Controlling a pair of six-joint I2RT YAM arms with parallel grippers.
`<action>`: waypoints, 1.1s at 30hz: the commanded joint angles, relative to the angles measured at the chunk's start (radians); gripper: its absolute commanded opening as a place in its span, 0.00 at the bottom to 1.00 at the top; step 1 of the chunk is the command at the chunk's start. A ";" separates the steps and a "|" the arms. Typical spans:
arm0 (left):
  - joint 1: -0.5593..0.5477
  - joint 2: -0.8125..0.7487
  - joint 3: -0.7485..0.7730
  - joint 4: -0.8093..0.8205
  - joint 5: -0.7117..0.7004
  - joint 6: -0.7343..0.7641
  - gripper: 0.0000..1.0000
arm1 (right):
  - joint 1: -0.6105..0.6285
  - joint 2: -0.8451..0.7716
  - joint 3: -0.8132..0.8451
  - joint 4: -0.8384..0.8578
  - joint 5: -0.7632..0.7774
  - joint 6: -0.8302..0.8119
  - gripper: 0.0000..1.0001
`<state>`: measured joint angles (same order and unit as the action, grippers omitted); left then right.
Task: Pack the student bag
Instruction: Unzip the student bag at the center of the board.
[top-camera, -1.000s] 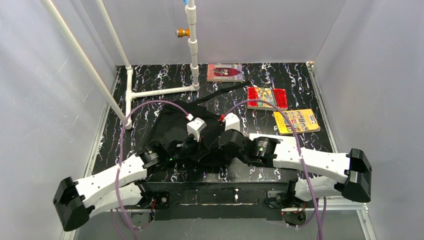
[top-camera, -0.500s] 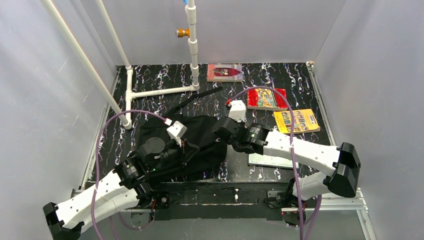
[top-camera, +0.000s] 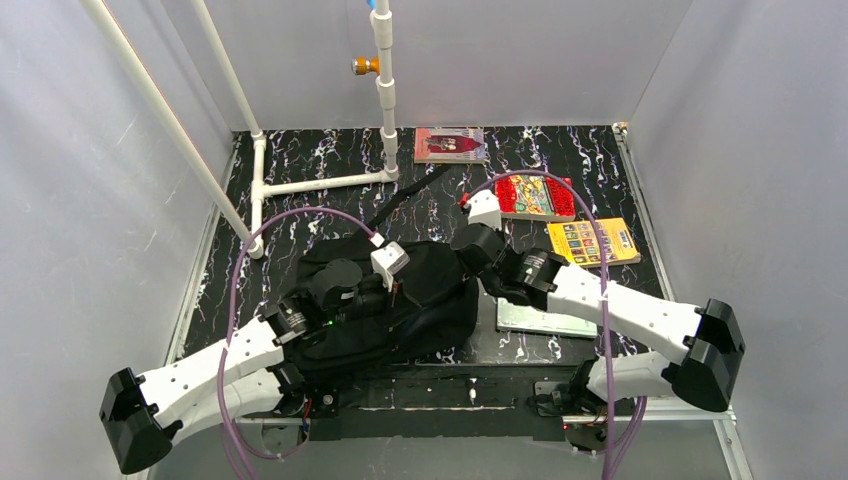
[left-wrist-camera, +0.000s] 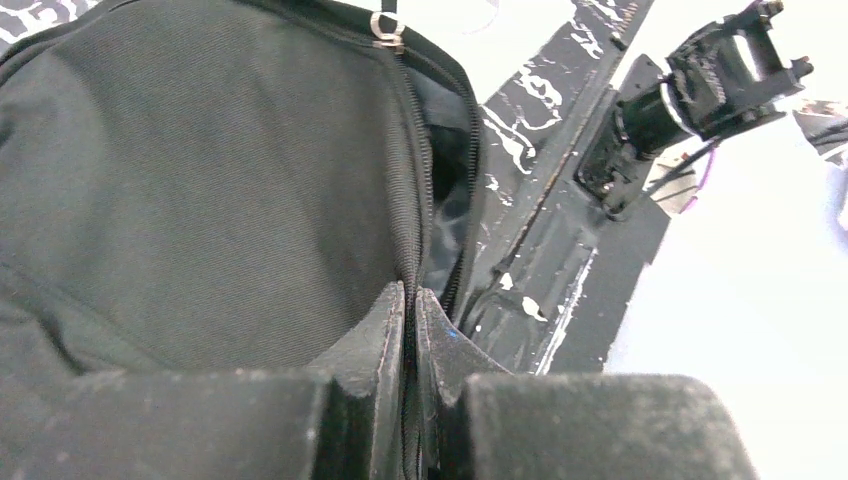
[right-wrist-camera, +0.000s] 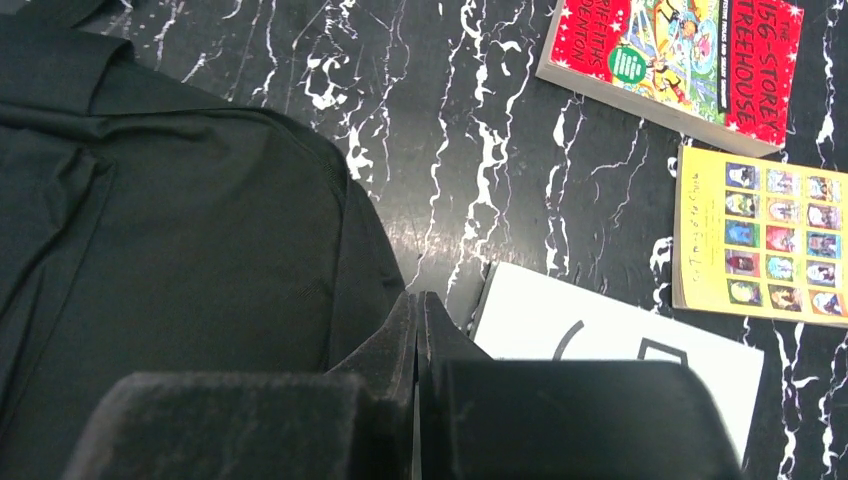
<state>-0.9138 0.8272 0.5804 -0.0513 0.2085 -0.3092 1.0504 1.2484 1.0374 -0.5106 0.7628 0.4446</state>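
Black fabric student bag (top-camera: 400, 300) lay at the front edge of the counter (top-camera: 320, 160), left pincer (left-wrist-camera: 410, 295) pinched shut on its zip seam (left-wrist-camera: 400, 150), right pincer (right-wrist-camera: 416, 300) closed on the bag's edge; we judged packing barely begun, red book (right-wrist-camera: 680, 60) and yellow book (right-wrist-camera: 760, 240) unpacked.

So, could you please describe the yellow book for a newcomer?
On the black marbled table, look right of the student bag. The yellow book lies closest to the right wall, beside the red book; only its cover shows a grid of small pictures.
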 joint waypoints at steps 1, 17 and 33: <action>-0.016 -0.014 0.039 0.034 0.123 0.040 0.00 | -0.088 0.068 0.002 0.169 -0.003 -0.104 0.01; -0.027 0.063 0.074 0.095 0.182 0.031 0.00 | -0.273 0.151 0.113 0.390 -0.389 -0.177 0.01; -0.059 0.158 0.200 -0.110 -0.337 -0.040 0.00 | -0.313 0.043 0.010 0.449 -0.409 -0.041 0.01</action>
<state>-0.9665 0.9241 0.7361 -0.0692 0.1169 -0.2718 0.7403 1.4712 1.1210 -0.1230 0.3439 0.3534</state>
